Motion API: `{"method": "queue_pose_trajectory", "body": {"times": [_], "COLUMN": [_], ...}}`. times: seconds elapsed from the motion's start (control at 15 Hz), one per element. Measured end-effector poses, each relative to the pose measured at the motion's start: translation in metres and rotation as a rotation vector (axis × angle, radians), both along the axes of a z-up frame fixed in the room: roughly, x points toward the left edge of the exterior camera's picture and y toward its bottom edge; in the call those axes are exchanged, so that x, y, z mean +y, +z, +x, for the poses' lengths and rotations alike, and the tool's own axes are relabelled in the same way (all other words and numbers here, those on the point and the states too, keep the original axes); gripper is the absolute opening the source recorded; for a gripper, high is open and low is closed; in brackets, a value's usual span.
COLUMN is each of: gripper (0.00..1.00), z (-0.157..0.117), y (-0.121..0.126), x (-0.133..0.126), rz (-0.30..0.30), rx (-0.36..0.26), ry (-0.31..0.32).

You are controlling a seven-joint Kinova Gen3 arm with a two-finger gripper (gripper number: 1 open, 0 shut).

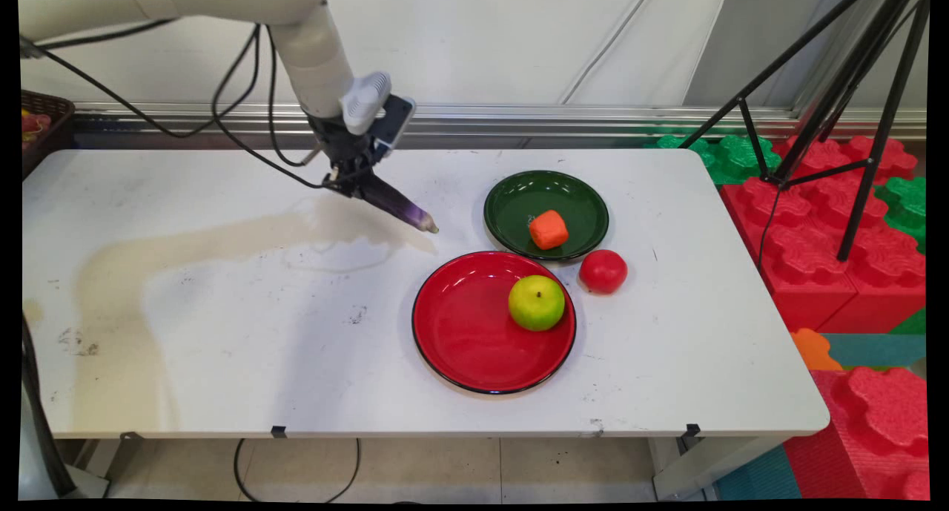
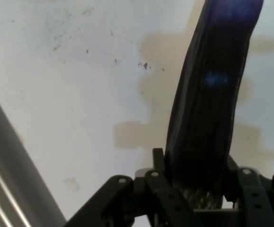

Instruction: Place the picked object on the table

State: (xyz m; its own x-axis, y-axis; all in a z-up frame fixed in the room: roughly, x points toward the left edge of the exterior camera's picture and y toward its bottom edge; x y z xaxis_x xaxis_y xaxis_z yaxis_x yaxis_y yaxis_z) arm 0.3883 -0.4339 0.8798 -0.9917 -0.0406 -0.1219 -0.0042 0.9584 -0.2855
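My gripper (image 1: 357,183) is shut on a long purple eggplant (image 1: 400,206), which sticks out down and to the right, above the table's back middle. In the hand view the eggplant (image 2: 207,109) fills the space between the fingers and runs up out of the picture. To the right of the eggplant's pale tip stands a dark green plate (image 1: 519,199) with an orange piece of food (image 1: 549,229) in it. A red plate (image 1: 460,325) in front holds a green apple (image 1: 536,302). Beside both plates a red tomato (image 1: 603,271) lies on the white table (image 1: 222,333).
A brown basket (image 1: 41,125) stands off the table's back left corner. A black tripod (image 1: 830,110) stands over red and green foam blocks (image 1: 823,259) to the right of the table. A metal rail runs along the wall behind.
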Motion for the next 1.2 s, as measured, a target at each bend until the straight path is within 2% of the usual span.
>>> {"method": "queue_pose_trajectory", "body": {"times": [0.4, 1.0, 1.07, 1.2], "gripper": [0.00, 0.00, 1.00, 1.00], "z": [-0.011, -0.021, -0.022, -0.024], "y": [-0.037, -0.073, -0.076, -0.080], "x": [-0.019, -0.032, -0.033, -0.034], "rz": [0.029, 0.062, 0.065, 0.066], "rx": [-0.003, 0.005, 0.006, 0.007], "ry": [-0.042, -0.090, -0.095, -0.107]}}
